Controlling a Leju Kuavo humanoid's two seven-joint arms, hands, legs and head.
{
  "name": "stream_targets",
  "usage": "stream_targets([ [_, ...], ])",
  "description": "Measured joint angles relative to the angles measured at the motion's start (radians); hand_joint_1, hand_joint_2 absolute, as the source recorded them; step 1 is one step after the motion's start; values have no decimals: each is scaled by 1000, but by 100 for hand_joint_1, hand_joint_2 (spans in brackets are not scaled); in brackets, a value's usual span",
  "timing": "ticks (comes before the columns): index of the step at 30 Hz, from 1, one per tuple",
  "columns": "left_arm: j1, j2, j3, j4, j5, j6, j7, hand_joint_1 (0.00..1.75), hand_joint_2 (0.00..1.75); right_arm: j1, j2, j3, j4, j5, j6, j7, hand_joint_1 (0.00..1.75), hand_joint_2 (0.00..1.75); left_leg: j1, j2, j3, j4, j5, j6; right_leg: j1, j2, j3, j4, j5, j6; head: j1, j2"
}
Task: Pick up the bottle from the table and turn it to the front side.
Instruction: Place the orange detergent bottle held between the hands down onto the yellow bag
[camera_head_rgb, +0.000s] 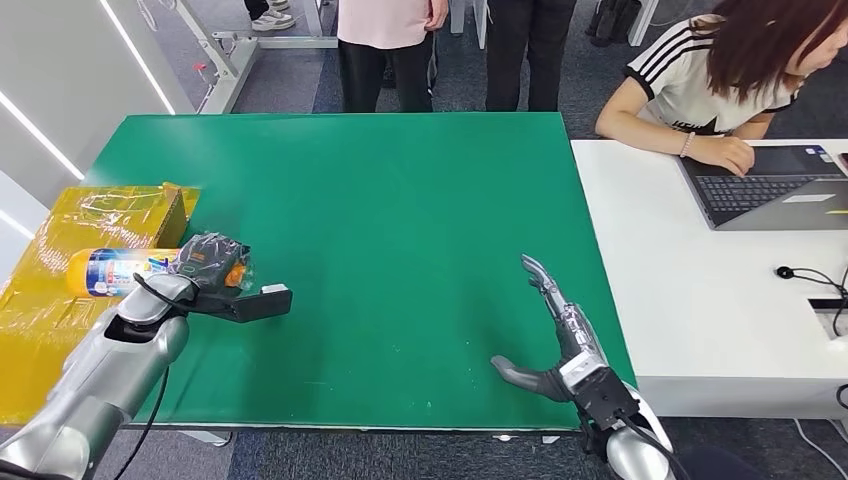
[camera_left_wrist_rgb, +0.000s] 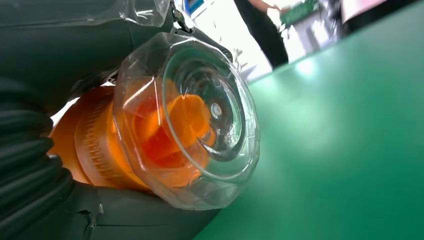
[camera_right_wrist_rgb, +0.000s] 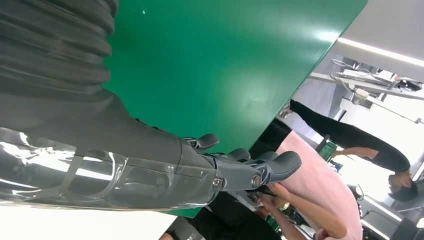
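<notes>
The opaque orange bottle with a clear plastic cap and a blue-and-white label (camera_head_rgb: 120, 271) lay on its side at about nine o'clock on the green-topped table (camera_head_rgb: 400, 200), half over the crinkled yellow plastic sheet (camera_head_rgb: 40, 300) and just in front of the yellow-wrapped box (camera_head_rgb: 130, 212). The robot's left hand (camera_head_rgb: 212, 262) had its fingers wrapped around the bottle's end toward the table's middle. The left wrist view confirmed the hold: the bottle's clear moulded end (camera_left_wrist_rgb: 200, 120) sat wedged between dark parts of the hand, orange showing through it. The bottle appeared close to the table, though whether it had cleared the surface could not be told.

The right hand (camera_head_rgb: 560, 350) rested at about five o'clock near the table's front edge, its fingers (camera_right_wrist_rgb: 270, 167) stretched out and holding nothing, well apart from the bottle.

The step in hand looked like the lift and turn. To do it well, the left hand should probably raise the bottle clear of the yellow sheet before rotating, so the crinkled plastic would not drag along. The grip sat at one end, so the long labelled body would lever against the fingers; a slow wrist roll seemed wiser than a quick one. The smooth plastic could slip, so firm pressure was likely needed throughout. A seated person (camera_head_rgb: 720, 90) worked at a laptop at two o'clock, clear of the motion.
</notes>
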Motion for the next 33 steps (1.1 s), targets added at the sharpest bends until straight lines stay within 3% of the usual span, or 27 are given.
stream_targets([
  [8,-56,-22,-10,146,-37,-73,112,175,175,2,12,0,0,7,-8,14,0,175,0,0,0,0,0,0,0,0,0,0,0,0,0,0],
  [13,-63,-29,-14,205,-41,-74,127,175,175,9,20,0,0,14,-14,15,0,175,0,0,0,0,0,0,0,0,0,0,0,0,0,0],
  [14,-63,-30,-14,212,-41,-74,127,143,175,9,21,0,0,15,-15,15,0,175,0,0,0,0,0,0,0,0,0,0,0,0,0,0],
  [17,-65,-32,-15,226,-41,-72,126,12,175,9,23,0,0,15,-15,15,0,175,0,0,0,0,0,0,0,0,0,0,0,0,0,0],
  [18,-65,-32,-15,229,-41,-69,123,0,175,9,24,0,0,15,-15,15,0,175,0,0,0,0,0,0,0,0,0,0,0,0,0,0],
  [33,-50,-50,-13,200,108,34,-55,0,175,3,24,0,-19,8,0,18,0,175,0,0,0,0,0,0,0,0,0,0,0,0,0,0],
])
